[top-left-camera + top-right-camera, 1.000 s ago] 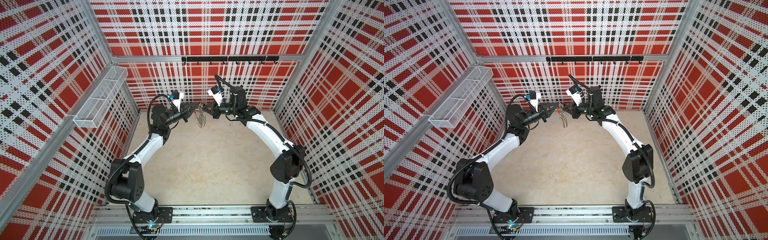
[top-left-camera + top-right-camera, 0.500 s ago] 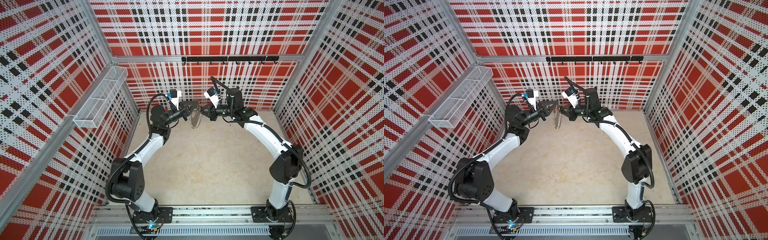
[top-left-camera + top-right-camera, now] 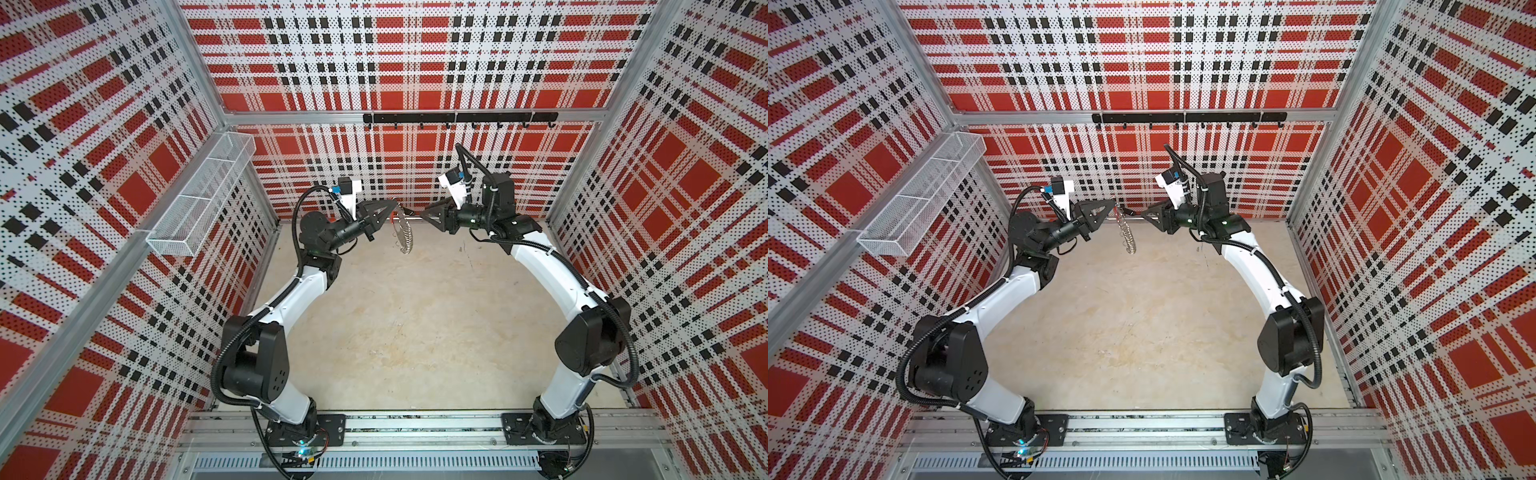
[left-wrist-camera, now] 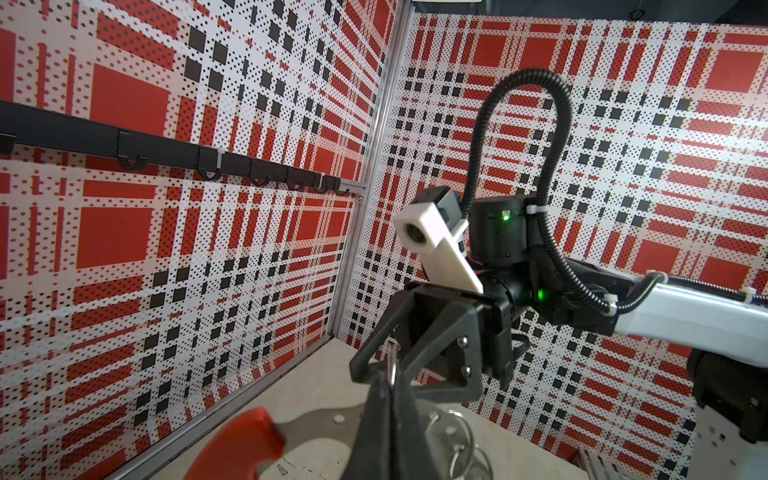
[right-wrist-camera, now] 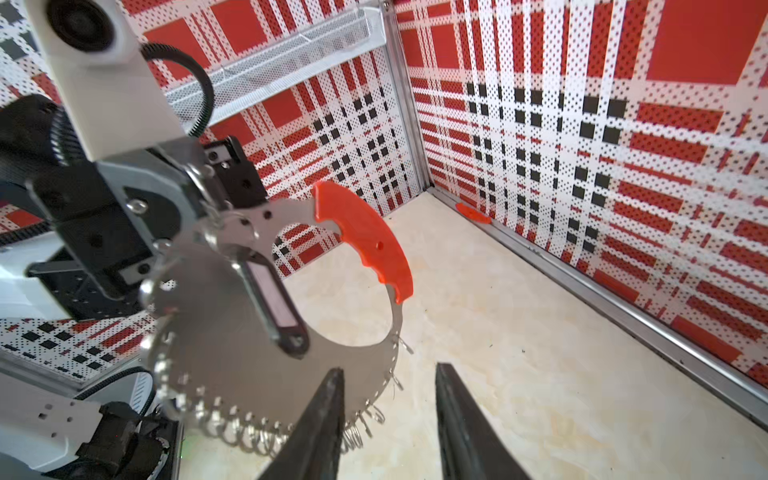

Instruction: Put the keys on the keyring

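Hanging keyring (image 5: 249, 353) facing right tool (image 5: 388, 368), hook rail (image 3: 457, 117) behind, basket (image 3: 199, 195) aside

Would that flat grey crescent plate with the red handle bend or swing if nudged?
Probably stiff: the grey crescent plate hangs flat from the left tool. Likely to swing, pinched at one edge only. Its small silver rings would probably jangle.

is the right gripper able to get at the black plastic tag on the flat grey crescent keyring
Probably yes: the right gripper is open facing the black tag, nothing between, and the left gripper holds the keyring up.
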Motion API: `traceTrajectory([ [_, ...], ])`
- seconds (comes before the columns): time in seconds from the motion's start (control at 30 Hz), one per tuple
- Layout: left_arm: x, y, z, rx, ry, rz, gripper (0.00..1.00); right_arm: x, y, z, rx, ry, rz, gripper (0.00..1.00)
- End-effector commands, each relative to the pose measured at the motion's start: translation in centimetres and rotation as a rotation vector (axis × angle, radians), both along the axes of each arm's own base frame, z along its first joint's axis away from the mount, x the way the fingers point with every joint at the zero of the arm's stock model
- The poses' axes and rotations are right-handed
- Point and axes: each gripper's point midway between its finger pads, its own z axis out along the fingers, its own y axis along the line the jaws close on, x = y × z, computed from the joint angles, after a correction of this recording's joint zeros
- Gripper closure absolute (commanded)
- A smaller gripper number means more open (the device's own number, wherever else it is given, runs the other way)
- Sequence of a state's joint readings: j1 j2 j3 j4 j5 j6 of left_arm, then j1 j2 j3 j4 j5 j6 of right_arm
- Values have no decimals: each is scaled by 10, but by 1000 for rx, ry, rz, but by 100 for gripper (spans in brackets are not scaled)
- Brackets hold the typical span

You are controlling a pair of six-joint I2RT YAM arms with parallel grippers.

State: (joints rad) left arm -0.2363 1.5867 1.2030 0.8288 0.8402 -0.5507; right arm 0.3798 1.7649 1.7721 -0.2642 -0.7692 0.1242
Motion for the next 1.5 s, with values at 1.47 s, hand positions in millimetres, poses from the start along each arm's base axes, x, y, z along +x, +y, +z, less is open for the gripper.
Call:
traceTrajectory([
  [1.47, -18, 3, 33, -89, -56, -90, 100, -41, 54, 73, 268, -67, 297, 80],
])
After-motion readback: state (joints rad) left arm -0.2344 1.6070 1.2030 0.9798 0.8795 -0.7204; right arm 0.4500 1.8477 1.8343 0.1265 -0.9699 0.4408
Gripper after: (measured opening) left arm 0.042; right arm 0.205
